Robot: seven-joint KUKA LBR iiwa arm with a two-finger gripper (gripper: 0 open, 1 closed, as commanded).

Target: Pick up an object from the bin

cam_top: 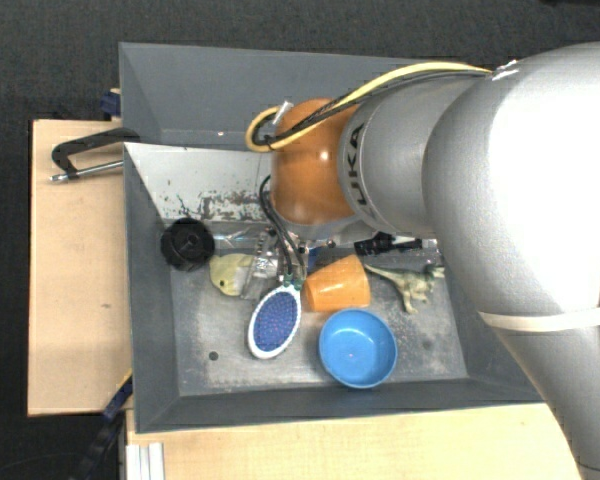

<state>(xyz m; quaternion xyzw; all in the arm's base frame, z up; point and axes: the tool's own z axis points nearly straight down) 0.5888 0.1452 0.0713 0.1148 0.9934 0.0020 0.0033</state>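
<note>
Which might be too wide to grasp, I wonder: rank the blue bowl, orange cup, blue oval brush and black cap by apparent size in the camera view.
1. blue bowl
2. orange cup and blue oval brush, about alike
3. black cap, smallest

white-rimmed blue oval brush (275,323) lies flat mid-bin.

Grey bin (195,330) — black cap (187,243), blue brush (275,321), orange cup (337,285), blue bowl (357,348)

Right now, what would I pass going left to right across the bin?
Black round cap → pale yellow lump → blue-and-white oval brush → orange cup → pale green toy figure.
</note>
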